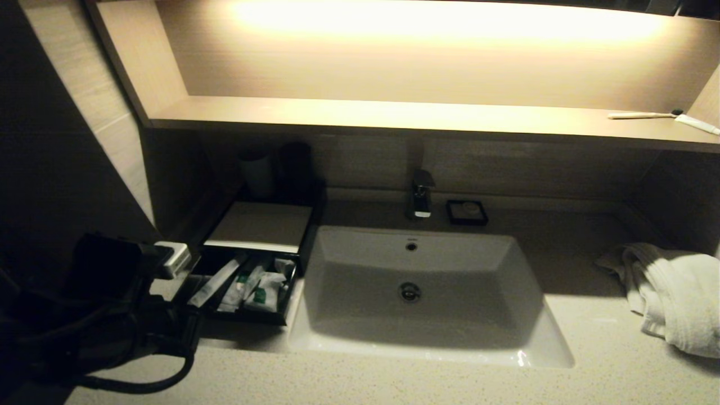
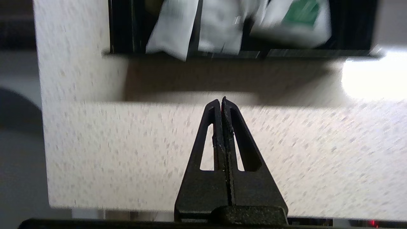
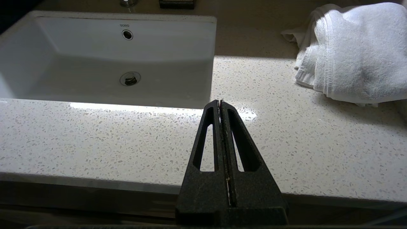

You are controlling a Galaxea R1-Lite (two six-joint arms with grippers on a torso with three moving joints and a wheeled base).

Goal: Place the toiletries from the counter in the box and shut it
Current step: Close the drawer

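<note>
Box [image 1: 260, 226] at counter [image 1: 394, 382] back-left, beside basin [image 1: 534, 315]; drawer [image 1: 247, 316] pulled out, wrapped sticks and green-label sachets [image 1: 260, 292] inside; L gripper [image 2: 221, 101] pinched shut, holding nothing, over bare stone just short of drawer front; R gripper [image 3: 220, 102] shut, empty, parked nr towel [image 3: 349, 54]. Risk: off-centre push could skew drawer, jam it; sachets riding high may catch under lid.

I am looking at a hotel-style bathroom vanity: white rectangular ceramic basin [image 1: 427, 292] set in pale speckled stone counter [image 1: 590, 371], chrome tap [image 1: 421, 197], folded white towel [image 1: 672, 295], lit tan wooden shelf [image 1: 394, 115].
</note>
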